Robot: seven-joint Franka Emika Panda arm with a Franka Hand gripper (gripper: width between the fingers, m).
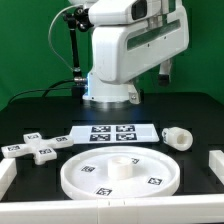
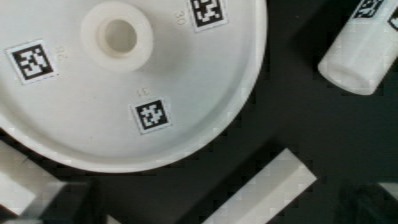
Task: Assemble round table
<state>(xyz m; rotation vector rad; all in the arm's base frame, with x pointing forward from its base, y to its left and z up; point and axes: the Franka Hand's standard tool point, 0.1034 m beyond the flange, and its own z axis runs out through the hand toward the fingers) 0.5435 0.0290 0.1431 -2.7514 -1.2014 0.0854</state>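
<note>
The large rimmed round disc (image 1: 118, 172) lies flat at the front middle of the black table, its raised central hub up and tags on its face. The wrist view shows it from above (image 2: 125, 90), with the hub (image 2: 118, 35). The short thick cylinder leg (image 1: 177, 137) lies on its side at the exterior view's right, and also shows in the wrist view (image 2: 365, 55). The cross-shaped piece (image 1: 37, 148) lies at the left. My gripper (image 1: 167, 68) hangs high above the table, right of the robot base. In the wrist view it is open and empty (image 2: 214, 212), its fingers dark blurs in two corners.
The marker board (image 1: 112, 133) lies flat behind the disc. White border blocks stand at the front left (image 1: 6, 176) and the right edge (image 1: 214, 165). A white bar (image 2: 276, 190) shows beside the disc in the wrist view. The robot base (image 1: 110, 85) stands at the back.
</note>
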